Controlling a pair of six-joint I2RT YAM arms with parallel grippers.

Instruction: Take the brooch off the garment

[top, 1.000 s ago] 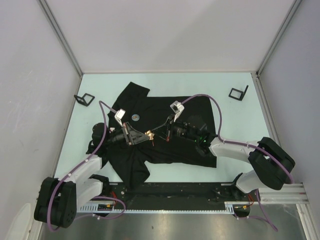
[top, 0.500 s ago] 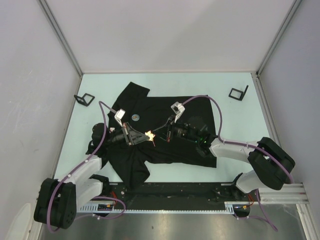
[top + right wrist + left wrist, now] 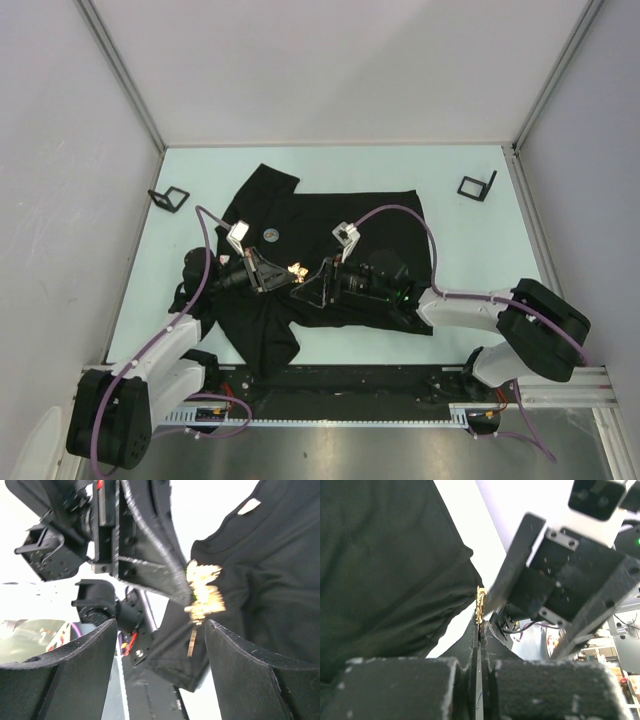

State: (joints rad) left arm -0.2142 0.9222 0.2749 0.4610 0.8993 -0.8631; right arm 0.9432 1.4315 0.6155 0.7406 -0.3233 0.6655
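A large black short-sleeved fabric T-shirt lay spread flat on the pale mint desk. It is the landmark for everything else here.

Off the T-shirt's left sleeve, apart from the cloth, stood a small black wire stand.

Over the T-shirt's left half, the left claw reached in from the left. Its jaws were pressed narrow together. In the left wrist view its black fingers met with almost no gap, pinching the lower end of a small gold metal brooch.

The brooch sat above the middle of the T-shirt. It was held in the air, clear of the black cloth. Its pin did not pass through the fabric. In the right wrist view the brooch showed blurred and bright against the T-shirt, with a thin pin hanging below it.

Just right of the brooch, over the T-shirt's middle, the right claw stood wide. Its two black fingers were spread far apart and held nothing, with the brooch between and beyond them.

Past the T-shirt's upper right corner stood a second black wire stand, well clear of the cloth.
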